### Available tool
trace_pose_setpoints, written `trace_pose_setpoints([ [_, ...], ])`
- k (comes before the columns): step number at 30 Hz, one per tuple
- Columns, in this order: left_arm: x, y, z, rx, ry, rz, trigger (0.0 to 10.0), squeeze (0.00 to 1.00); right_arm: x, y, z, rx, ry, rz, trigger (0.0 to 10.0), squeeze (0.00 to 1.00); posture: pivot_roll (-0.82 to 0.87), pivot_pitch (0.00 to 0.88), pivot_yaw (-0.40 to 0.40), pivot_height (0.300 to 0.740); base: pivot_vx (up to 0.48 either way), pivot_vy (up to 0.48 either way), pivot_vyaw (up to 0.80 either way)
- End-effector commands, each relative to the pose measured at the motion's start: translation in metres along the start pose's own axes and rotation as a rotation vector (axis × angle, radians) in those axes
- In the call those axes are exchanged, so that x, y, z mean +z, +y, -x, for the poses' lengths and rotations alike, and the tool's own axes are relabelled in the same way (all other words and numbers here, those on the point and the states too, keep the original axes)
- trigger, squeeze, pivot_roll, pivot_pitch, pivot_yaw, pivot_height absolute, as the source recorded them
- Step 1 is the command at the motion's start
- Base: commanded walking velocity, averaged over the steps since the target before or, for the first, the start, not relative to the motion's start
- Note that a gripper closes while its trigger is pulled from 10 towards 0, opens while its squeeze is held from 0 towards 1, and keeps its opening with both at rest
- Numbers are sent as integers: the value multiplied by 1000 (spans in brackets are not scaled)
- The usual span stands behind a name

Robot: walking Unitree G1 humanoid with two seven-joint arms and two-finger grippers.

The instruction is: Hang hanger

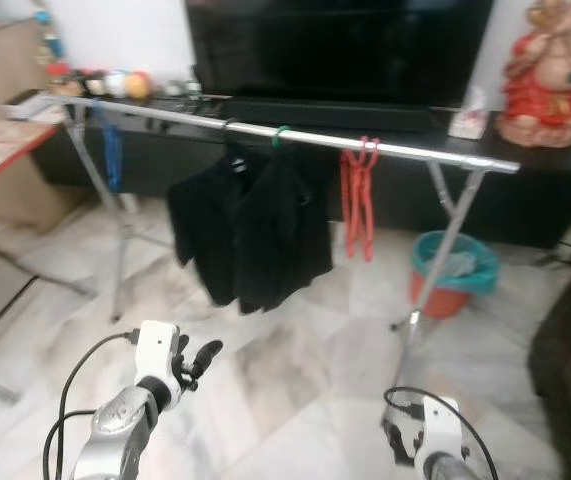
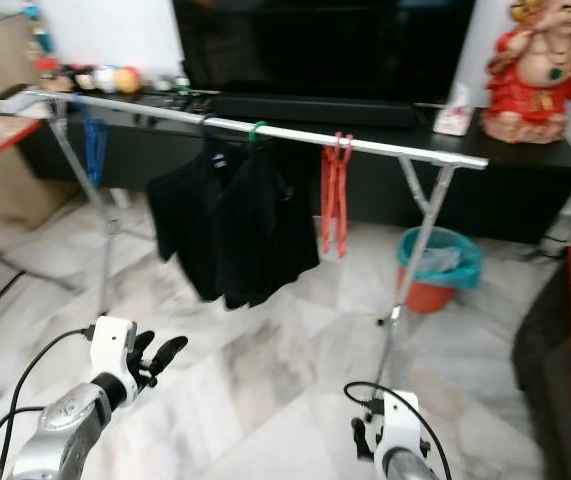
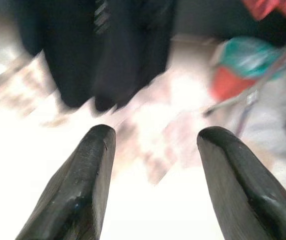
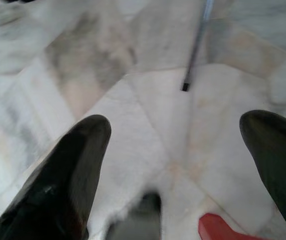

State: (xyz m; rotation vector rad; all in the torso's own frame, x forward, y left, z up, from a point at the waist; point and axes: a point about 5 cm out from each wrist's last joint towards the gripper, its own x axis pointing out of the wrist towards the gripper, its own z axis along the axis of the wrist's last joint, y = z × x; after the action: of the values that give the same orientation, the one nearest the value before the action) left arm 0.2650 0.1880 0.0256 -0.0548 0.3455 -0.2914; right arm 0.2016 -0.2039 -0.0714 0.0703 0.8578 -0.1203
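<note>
One long silver rail (image 1: pixel 295 133) of a clothes rack spans the room ahead, in front of a dark television (image 1: pixel 340 45). Black garments (image 1: pixel 255 225) hang from it near the middle, with red hangers (image 1: pixel 358 195) just to their right and a blue hanger (image 1: pixel 112 155) far left. Near the right leg sits a teal-lined orange bin (image 1: pixel 450 272). Low in front, the left gripper (image 3: pixel 153 165) hovers with fingers apart; the right gripper (image 4: pixel 175 165) points at the marble floor (image 4: pixel 148 125), fingers spread wide.
</note>
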Motion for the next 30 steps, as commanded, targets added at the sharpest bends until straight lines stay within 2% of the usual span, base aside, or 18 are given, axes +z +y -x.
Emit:
trace_pose_setpoints([
  [1, -23, 6, 2, 55, 113, -21, 10000, 0, 2, 3, -1, 0, -2, -7, 10000, 0, -45, 0, 47, 740, 0, 0, 0],
  [3, -27, 7, 2, 66, 136, -27, 10000, 0, 2, 3, -1, -1, -1, -6, 10000, 0, -43, 0, 46, 740, 0, 0, 0],
  [8, -62, 13, 2, 184, 319, 30, 10000, 0, 1, 3, -1, -10, 12, -4, 10000, 0, -40, 0, 43, 740, 0, 0, 0],
  [15, -83, 8, 8, 234, 437, 44, 10000, 0, 1, 3, -1, -19, 8, -35, 10000, 0, -47, 0, 40, 740, 0, 0, 0],
  [17, -96, 2, 12, 251, 524, 22, 10000, 0, 0, 3, -1, -25, 22, -27, 10000, 0, -50, 0, 41, 740, 0, 0, 0],
  [22, -100, -2, 13, 250, 546, -3, 10000, 0, -1, 3, -1, -34, 27, -31, 10000, 0, -53, 0, 41, 740, 0, 0, 0],
  [23, -102, -2, 14, 262, 547, 19, 10000, 0, -1, 2, -1, -36, 29, -33, 10000, 0, -50, 0, 41, 740, 0, 0, 0],
  [30, -109, 1, 21, 294, 577, 27, 10000, 0, -2, 3, -1, -39, 34, -39, 10000, 0, -54, 0, 42, 740, 0, 0, 0],
])
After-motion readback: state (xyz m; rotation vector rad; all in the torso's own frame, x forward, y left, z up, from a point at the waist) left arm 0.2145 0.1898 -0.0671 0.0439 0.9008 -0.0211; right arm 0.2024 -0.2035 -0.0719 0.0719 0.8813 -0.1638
